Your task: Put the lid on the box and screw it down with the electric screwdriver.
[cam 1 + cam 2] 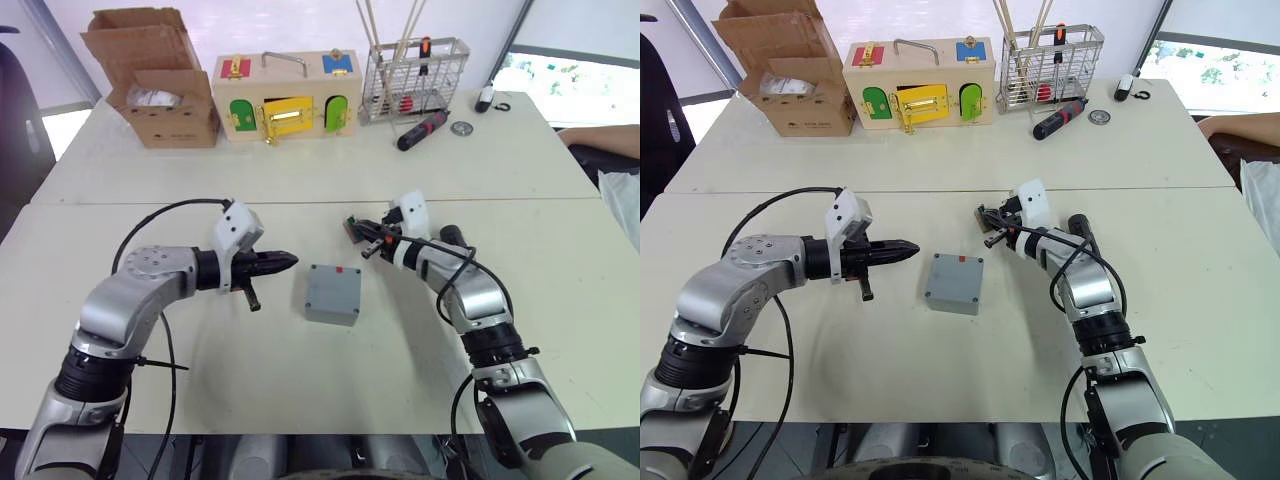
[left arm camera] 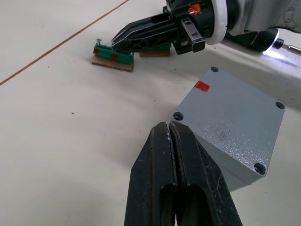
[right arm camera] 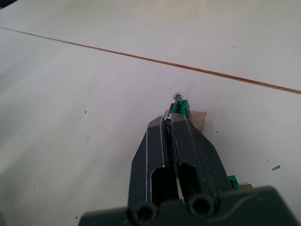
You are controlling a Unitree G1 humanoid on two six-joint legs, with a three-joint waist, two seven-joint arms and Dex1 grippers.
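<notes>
Step in hand: we judge the lid (image 2: 235, 110) is already seated on the box (image 1: 333, 293), because its flat grey top shows four corner holes that look empty. So the work now is fetching a screw.
Left fingers: the left gripper (image 1: 285, 262) has its fingers pressed together with nothing between them. Their tips lie just beside the nearest corner of the box, not quite touching it.
Right fingers: the right gripper (image 1: 368, 238) is also closed down to a slit, and we cannot make out anything pinched in it. The tips rest at the green screw holder (image 2: 113, 52).
Screw: one screw (image 3: 177, 96) stands upright in the holder just beyond the right fingertips.
Box position: it lies on the counter (image 1: 300, 170) between the two sets of fingers, closer to the left ones.
Electric screwdriver: it lies (image 1: 451, 237) behind the right fingers, alongside that forearm, and nothing is holding it.
Doing it well: we should keep the right fingers shut and lift them straight up so the holder does not tip.
Bracing: we would bring the left fingers against the box corner so it cannot slide while the screw is dropped into a hole.
Risk: the screw is small, and a skewed pinch could flick it across the counter.
</notes>
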